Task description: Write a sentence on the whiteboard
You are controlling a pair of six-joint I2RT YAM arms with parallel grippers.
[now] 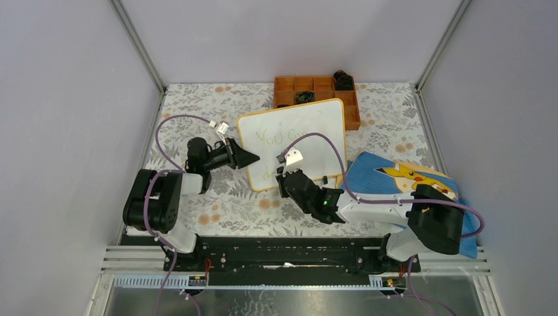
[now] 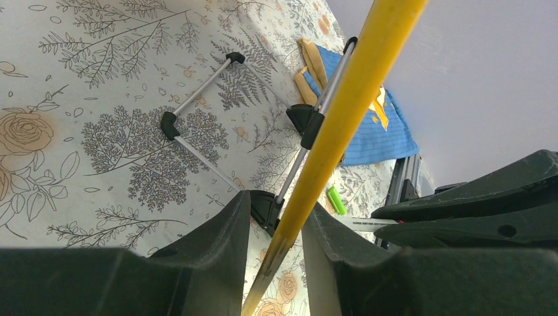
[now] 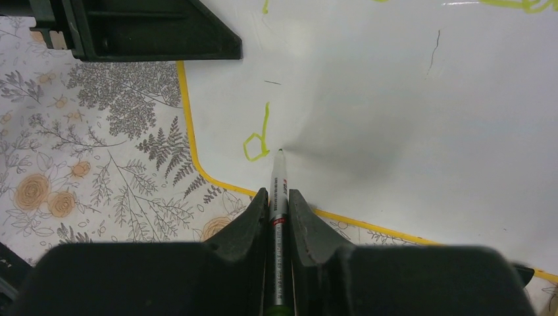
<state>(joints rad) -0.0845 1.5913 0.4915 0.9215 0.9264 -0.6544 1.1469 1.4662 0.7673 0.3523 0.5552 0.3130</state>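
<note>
The whiteboard (image 1: 309, 131) lies tilted in the table's middle, with its orange-yellow frame. The sentence (image 1: 279, 137) shows as faint green "You ca" on the top line and a single "d" (image 3: 258, 139) below. My left gripper (image 1: 253, 158) is part open at the board's left edge; in the left wrist view the yellow frame (image 2: 349, 99) runs between its jaws (image 2: 276, 201). My right gripper (image 1: 284, 176) is shut on a grey marker (image 3: 279, 181), and the marker's tip touches the whiteboard (image 3: 395, 99) just right of the "d". My right gripper's jaws (image 3: 278, 194) sit over the board's near edge.
An orange tray (image 1: 316, 89) with black items stands behind the board. A blue cartoon-print cloth (image 1: 408, 178) lies to the right under my right arm. A green marker cap (image 2: 336, 199) lies on the floral tablecloth under the board, near the board's wire stand (image 2: 197, 118).
</note>
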